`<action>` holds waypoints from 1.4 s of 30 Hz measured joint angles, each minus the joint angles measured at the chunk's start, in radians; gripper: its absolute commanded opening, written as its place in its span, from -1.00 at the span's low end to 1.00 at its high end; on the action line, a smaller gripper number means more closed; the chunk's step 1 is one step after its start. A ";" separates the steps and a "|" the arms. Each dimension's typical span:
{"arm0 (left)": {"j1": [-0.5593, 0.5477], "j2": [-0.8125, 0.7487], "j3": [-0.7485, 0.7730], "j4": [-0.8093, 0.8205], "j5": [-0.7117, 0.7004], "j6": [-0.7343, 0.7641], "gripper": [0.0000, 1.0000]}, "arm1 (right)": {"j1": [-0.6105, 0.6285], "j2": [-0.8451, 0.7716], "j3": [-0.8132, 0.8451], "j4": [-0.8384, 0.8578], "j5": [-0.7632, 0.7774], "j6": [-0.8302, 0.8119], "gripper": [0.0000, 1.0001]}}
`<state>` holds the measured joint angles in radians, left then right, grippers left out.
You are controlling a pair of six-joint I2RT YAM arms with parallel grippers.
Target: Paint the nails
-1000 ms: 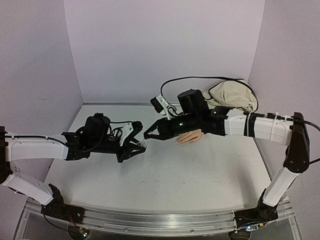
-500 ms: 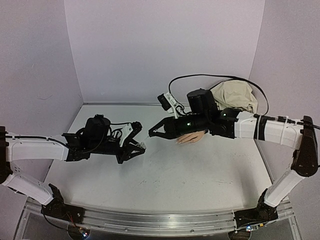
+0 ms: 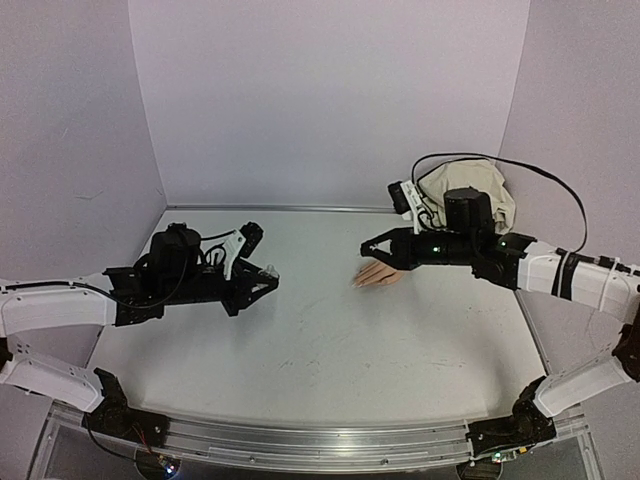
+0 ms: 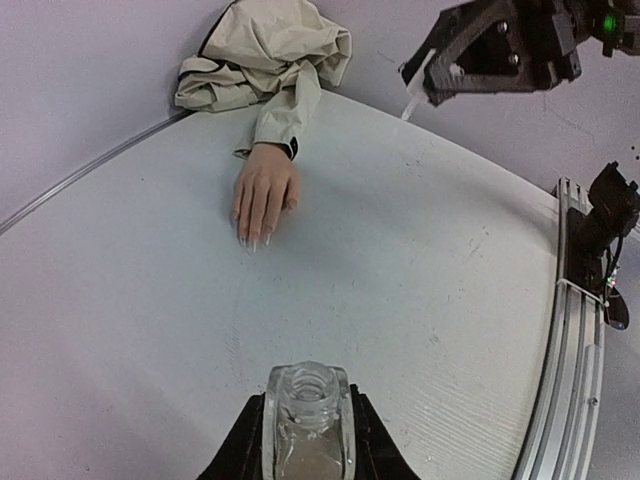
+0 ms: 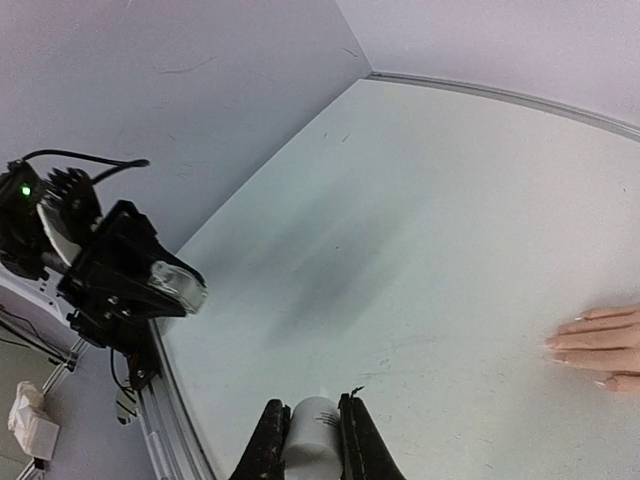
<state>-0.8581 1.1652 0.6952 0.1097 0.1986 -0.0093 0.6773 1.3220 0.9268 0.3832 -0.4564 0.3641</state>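
Left wrist: left fingers (image 4: 238, 458) tight around clear bottle (image 4: 306, 425); right fingers (image 5: 268, 445) tight on white cap (image 5: 313, 430)

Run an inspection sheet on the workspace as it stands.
Surface: white table, faint scuffs.
Job's things: mannequin hand palm down, nails pale; beige sleeve bunched at the back wall.
Clutter: nothing seen.
Hands: left hand shut on open clear bottle; right hand shut on white cap.
Cables: black cable loops above right arm.
Surroundings: plain lilac walls, metal rail at near edge.
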 measured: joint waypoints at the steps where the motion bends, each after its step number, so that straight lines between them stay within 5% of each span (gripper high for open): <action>1: 0.000 0.000 0.011 0.002 -0.010 0.000 -1.00 | -0.010 -0.003 -0.016 0.006 0.008 -0.008 -1.00; 25: 0.041 0.089 0.097 0.011 -0.124 0.069 -1.00 | -0.150 -0.078 -0.406 0.206 0.269 -0.110 -1.00; 42: 0.052 0.216 0.182 0.031 -0.103 0.123 -1.00 | -0.204 0.248 -0.330 0.422 0.279 -0.132 -1.00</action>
<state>-0.8059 1.3815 0.8776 0.1406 0.0959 0.1135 0.4732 1.5696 0.5964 0.8047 -0.1776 0.2321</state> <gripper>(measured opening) 0.221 0.140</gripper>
